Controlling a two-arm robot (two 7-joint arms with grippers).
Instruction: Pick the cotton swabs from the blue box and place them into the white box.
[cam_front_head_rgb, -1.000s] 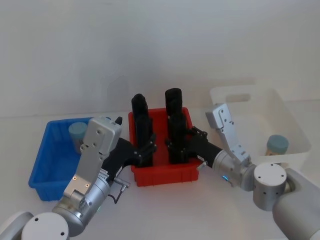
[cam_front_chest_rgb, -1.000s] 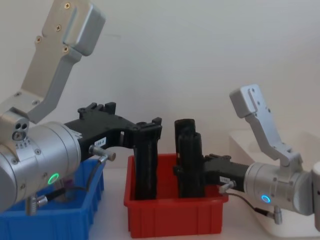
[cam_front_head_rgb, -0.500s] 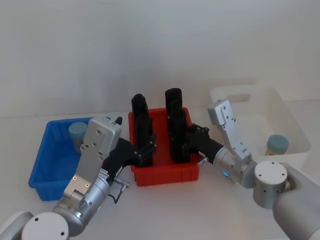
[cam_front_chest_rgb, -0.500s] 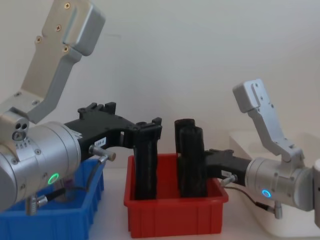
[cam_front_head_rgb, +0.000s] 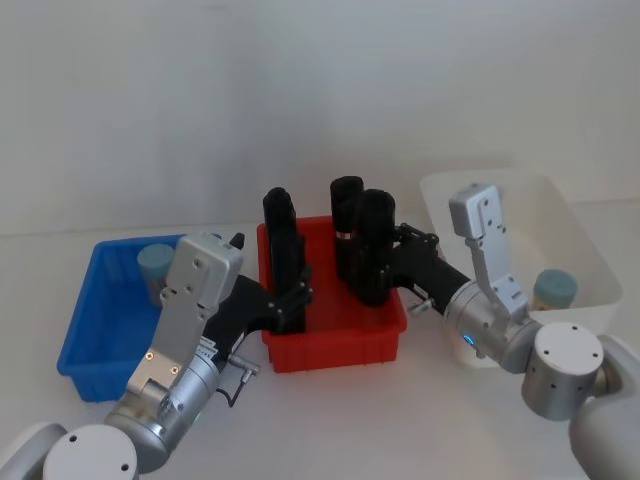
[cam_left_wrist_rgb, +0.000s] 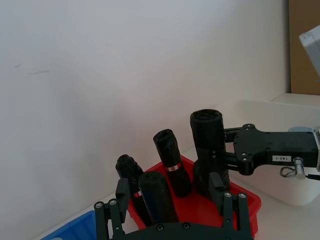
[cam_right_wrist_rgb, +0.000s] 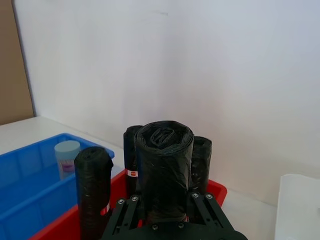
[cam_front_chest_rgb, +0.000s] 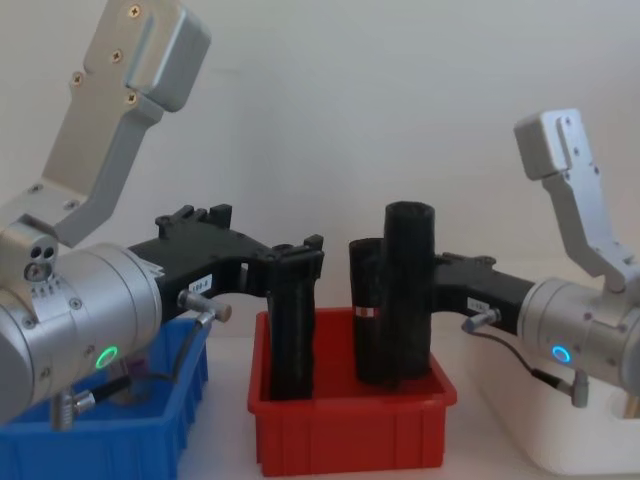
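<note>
Cotton swabs untouched: one tub sits in the blue box, one in the white box, while a black roll is held.
Head view: one tub of cotton swabs lies in the blue box, another in the white box; the right gripper is clamped on a black roll raised over the red bin. Left wrist view: the left gripper is held with jaws wide beside a roll, gripping nothing. Right wrist view: the held roll is seen upright between the jaws. Chest view: it stands higher than its neighbours. Judged off-task; next, the blue-box tub needs reaching.
</note>
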